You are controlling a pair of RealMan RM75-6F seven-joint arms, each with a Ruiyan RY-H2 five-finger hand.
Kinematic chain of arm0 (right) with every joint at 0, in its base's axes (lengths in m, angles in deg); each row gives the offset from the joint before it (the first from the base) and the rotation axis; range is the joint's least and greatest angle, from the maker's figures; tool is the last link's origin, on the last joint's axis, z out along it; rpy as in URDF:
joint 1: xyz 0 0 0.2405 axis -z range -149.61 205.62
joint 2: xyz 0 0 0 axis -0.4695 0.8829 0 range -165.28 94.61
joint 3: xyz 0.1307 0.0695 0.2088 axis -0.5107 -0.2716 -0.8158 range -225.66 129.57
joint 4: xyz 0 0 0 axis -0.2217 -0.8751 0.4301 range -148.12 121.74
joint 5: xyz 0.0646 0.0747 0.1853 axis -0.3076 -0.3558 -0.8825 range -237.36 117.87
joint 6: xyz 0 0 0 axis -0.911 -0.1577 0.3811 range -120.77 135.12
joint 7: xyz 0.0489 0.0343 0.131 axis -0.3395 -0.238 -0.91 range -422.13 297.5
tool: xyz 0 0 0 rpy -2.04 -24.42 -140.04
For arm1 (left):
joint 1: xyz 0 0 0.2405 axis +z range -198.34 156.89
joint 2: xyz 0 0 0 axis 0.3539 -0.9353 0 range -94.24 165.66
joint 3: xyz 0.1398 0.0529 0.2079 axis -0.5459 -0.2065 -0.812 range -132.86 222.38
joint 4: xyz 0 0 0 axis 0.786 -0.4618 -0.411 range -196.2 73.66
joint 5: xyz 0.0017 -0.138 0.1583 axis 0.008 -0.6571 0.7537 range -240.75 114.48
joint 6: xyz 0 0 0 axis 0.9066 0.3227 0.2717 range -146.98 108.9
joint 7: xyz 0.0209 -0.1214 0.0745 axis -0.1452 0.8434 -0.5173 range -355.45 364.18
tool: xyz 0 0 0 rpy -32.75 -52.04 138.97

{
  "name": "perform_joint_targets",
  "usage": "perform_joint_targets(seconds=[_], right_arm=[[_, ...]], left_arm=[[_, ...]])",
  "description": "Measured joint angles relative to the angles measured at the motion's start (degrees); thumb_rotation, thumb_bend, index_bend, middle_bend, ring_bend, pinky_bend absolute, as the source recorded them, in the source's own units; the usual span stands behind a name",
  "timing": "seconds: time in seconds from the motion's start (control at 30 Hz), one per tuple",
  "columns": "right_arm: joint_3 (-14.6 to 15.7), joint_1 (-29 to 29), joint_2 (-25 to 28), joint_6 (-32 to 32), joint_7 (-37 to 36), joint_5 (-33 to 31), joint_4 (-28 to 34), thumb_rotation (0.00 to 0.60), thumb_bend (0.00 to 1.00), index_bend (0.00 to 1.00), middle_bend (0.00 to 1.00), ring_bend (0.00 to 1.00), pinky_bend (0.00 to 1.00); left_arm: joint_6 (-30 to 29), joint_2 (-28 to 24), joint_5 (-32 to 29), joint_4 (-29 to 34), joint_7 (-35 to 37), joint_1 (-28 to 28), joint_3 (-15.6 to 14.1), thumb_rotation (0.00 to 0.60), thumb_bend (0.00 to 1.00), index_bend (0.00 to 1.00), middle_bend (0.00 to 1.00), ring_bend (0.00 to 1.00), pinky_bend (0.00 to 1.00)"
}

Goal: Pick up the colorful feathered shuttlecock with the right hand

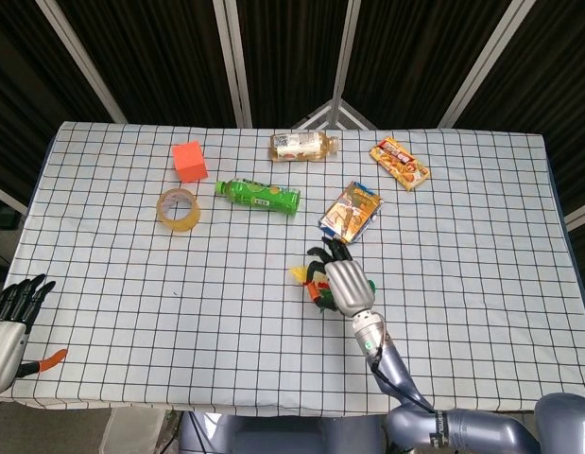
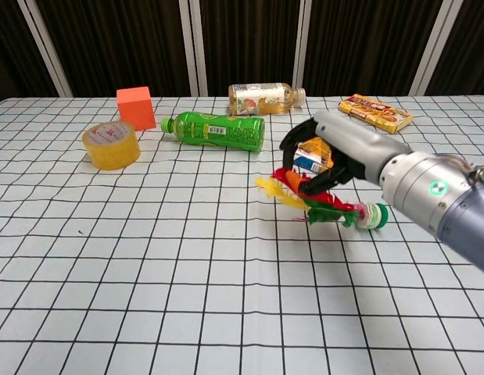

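- Right hand (image 2: 335,152), centre-right of the chest view: fingers curled around the feathers of the shuttlecock (image 2: 324,205), which is lifted at the feather end, its base to the right still resting on the tabletop.
- Left hand (image 1: 10,317), lower-left corner of the head view: fingers spread, holding nothing.
- Risk: the grip is on pliant feathers, not the base; they may slip through and drop the shuttlecock.
- Snack pack (image 1: 351,210) lies close behind; a swing could knock it.

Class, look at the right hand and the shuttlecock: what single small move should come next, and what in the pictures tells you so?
Probably a short, steady lift straight up. The right hand already grips the colorful feathered shuttlecock, which appears raised only at the feather end. The snack packet lies just behind it, so rising straight up seems safer than moving forward.
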Motion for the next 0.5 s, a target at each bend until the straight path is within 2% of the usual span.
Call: perform_joint_targets(seconds=[0.23,0.5], right_arm=[[-3.16,0.39,4.80,-2.49,3.32,-2.15,4.42,0.600,0.56,0.68,0.25,0.00,0.00],[-4.24,1.62,8.26,-4.06,4.07,-4.73,5.78,0.600,0.56,0.68,0.25,0.00,0.00]], left_arm=[[0.09,0.00,0.17,0.19,-0.33,0.02,-0.20,0.600,0.00,0.00,0.00,0.00,0.00],[-0.01,0.11,0.50,0.37,-0.84,0.12,-0.43,0.600,0.00,0.00,0.00,0.00,0.00]])
